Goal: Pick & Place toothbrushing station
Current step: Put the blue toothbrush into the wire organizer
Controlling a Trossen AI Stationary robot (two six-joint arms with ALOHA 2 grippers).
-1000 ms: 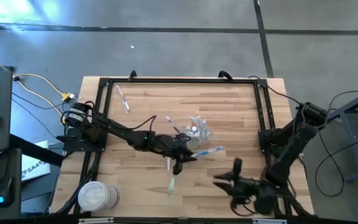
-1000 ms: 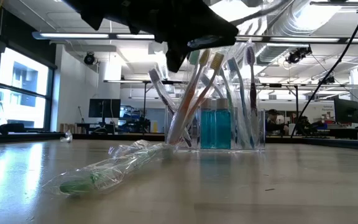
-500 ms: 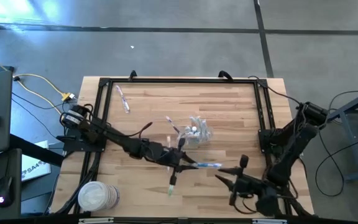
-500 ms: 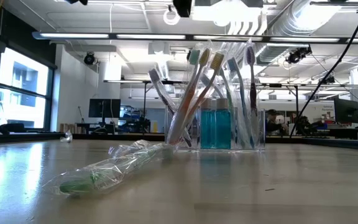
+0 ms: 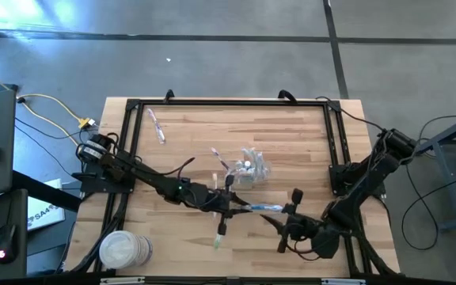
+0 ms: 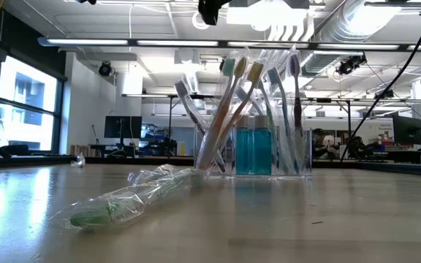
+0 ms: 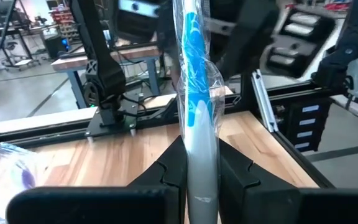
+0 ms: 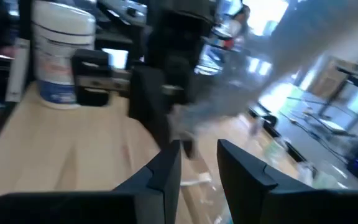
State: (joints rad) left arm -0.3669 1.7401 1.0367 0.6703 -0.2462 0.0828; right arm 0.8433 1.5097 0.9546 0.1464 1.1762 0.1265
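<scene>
The landmark here is the clear plastic container, standing near the middle of the wooden bench with several toothbrushes leaning upright in it, heads up, and blue liquid showing behind its front wall in the low view.

On the near side of the container, the left claw is clamped narrowly on a wrapped blue toothbrush. From the left wrist view the brush runs straight out between the two dark fingers, its white handle pinched and its blue part in crinkled clear wrap pointing away from the claw. From above, the brush lies roughly level over the bench, its free end reaching toward the right claw, which sits just beyond that end, farther from the container and toward the bench's front right. The right claw's fingers stand partly apart with a gap between them and nothing in it; whether they touch the brush I cannot tell.

A wrapped green toothbrush lies flat on the bench in front of the container, just below the left claw. Another wrapped brush lies well apart from the container, toward the far left corner. A white lidded tub stands at the front left corner.
</scene>
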